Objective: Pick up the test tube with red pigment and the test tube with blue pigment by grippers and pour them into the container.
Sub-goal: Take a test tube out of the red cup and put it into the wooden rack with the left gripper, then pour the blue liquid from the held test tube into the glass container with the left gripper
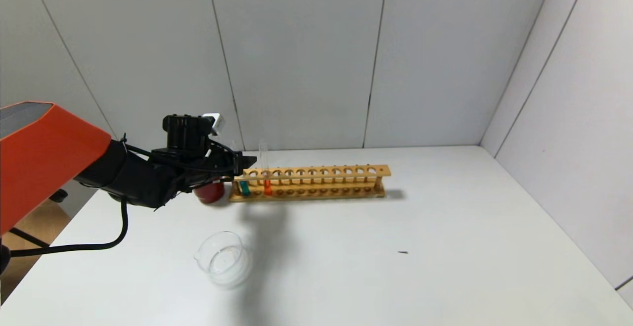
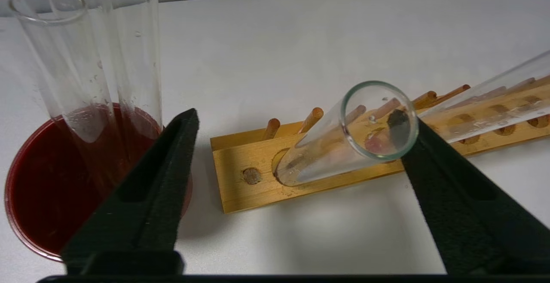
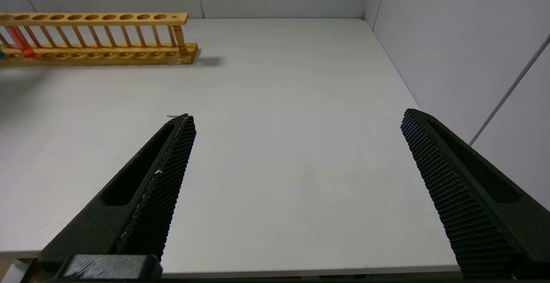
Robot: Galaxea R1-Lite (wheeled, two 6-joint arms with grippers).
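While my left end effector [image 2: 296, 124] hangs spread wide around the test tube with blue pigment [image 1: 244, 187] at the rack [image 1: 316, 180] end, gripping nothing, the test tube with red pigment [image 1: 267, 186] stands alongside; container [image 1: 225, 257] nearer on table [image 1: 395, 266]. Right end effector [image 3: 296, 120] wide apart, empty.

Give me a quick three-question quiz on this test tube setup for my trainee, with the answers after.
1. True or false: the container already holds coloured liquid.
2. Where in the wooden rack do the test tube with blue pigment and the test tube with red pigment stand? A) at the end by the left tool B) in the middle C) at the end far from that tool
3. Fill in: the right tool hangs over the table with its jaws ___.
Key: 1 false; 2 A; 3 open.
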